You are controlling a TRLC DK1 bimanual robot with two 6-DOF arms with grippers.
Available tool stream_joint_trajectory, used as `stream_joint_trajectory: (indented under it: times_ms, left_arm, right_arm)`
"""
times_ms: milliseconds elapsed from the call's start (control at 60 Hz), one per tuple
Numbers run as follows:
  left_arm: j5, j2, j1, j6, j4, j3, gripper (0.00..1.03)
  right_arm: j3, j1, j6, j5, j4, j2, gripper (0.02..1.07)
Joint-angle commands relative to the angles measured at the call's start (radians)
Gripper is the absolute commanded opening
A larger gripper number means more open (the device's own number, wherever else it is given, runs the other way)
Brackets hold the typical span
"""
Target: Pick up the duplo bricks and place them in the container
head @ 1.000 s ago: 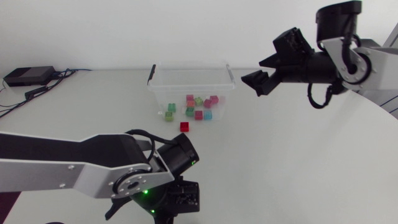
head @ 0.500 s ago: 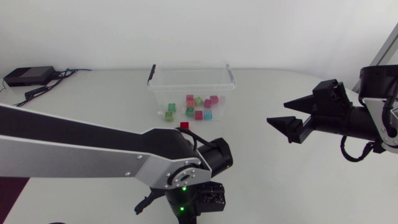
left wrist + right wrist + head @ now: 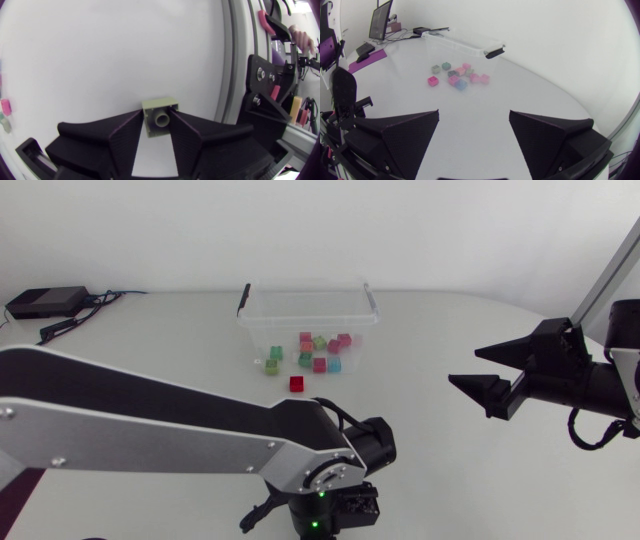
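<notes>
Coloured bricks (image 3: 312,352) cluster inside clear container (image 3: 300,320) — one olive brick (image 3: 160,117) between fingers (image 3: 125,139).

No legible text, label, number or sign was found on any surface shown in the three views.

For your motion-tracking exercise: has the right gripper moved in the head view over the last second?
Yes. The right gripper has pulled back from the clear container, to the right and lower in the view.
</notes>
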Motion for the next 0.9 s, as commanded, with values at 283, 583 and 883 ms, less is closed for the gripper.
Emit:
stream_joint_trajectory:
  times_ms: [283,583,883]
  left_arm:
    - [-0.036,-0.18,0.085,-0.001,-0.105,0.058,0.25]
    - [-0.047,-0.207,0.423,0.063,-0.057,0.403,0.25]
    - [-0.042,0.175,0.64,-0.036,0.13,0.864,0.3]
  right_arm:
    - [-0.04,0.009,-0.04,-0.006,-0.041,-0.024,1.03]
    - [-0.06,0.104,-0.015,0.05,-0.08,-0.085,1.03]
    - [-0.075,0.202,-0.001,0.131,-0.149,-0.179,1.03]
